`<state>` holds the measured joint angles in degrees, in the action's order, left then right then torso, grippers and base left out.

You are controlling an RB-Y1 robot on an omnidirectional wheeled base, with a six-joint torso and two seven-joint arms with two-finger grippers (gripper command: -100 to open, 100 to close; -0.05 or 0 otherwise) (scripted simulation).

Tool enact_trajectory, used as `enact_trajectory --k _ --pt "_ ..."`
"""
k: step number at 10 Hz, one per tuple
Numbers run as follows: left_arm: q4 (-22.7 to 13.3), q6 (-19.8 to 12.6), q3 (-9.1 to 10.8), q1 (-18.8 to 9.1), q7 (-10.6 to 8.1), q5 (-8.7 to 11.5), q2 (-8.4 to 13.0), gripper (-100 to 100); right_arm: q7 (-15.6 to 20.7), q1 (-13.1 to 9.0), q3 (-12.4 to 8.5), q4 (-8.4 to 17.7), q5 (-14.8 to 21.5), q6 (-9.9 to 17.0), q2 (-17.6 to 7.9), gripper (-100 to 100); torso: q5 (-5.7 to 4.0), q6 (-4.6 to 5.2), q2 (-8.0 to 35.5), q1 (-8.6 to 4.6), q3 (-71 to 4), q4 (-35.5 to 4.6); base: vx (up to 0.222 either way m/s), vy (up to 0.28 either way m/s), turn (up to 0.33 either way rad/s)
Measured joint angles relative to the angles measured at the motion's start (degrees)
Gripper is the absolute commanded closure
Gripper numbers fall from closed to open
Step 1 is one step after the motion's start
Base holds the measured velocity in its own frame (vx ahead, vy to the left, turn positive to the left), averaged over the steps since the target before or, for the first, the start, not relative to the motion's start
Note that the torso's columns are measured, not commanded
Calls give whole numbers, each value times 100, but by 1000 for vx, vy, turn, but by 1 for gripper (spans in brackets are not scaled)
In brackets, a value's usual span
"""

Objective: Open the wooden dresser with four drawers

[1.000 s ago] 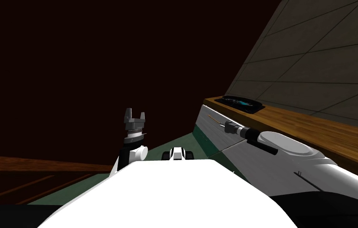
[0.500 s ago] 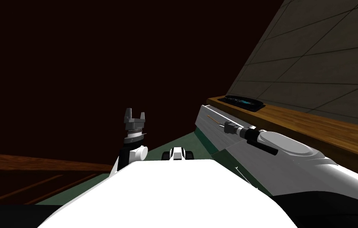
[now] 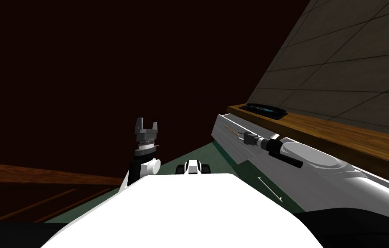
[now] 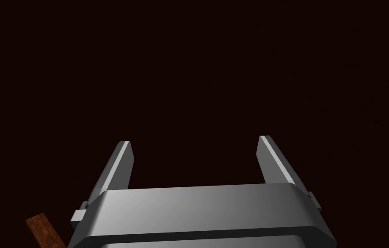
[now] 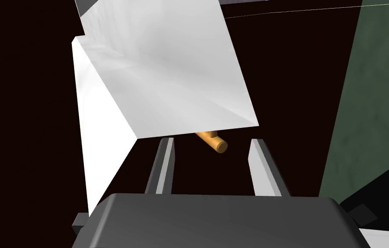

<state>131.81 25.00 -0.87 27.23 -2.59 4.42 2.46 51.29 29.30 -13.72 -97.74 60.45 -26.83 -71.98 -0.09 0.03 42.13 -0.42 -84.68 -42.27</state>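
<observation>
The dresser (image 3: 340, 133) runs along my right side under a tiled wall, brown wood on top, and its pale grey top drawer (image 3: 223, 138) stands out from the carcass, ahead of the front below it. My right arm reaches across that drawer front and my right gripper (image 3: 241, 136) sits at the thin gold handle (image 5: 217, 144), whose end lies just off the gripper's tip, though I am not clamped on it. My left gripper (image 3: 146, 124) is raised by my chest, well apart from the dresser, released with its fingers (image 4: 118, 165) spread wide.
</observation>
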Motion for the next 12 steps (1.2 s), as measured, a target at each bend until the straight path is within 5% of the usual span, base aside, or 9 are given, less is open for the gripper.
enact_trajectory --k 2,6,7,12 --pt "0 0 0 0 0 0 0 0 -166 94 -202 -91 -73 -93 -229 -100 10 -2 11 34 7 -3 6 19 -48" --pt "0 0 0 0 0 0 0 0 -433 -96 -348 19 -218 -310 -653 -100 10 -3 19 44 13 -3 2 21 -46" --pt "0 0 0 0 0 0 0 0 -442 -99 -356 23 -223 -326 -661 0 7 -3 17 37 13 -2 0 0 0" --pt "0 0 0 0 0 0 0 0 -441 -99 -355 23 -223 -325 -660 0 9 -3 15 43 11 -2 0 0 0"
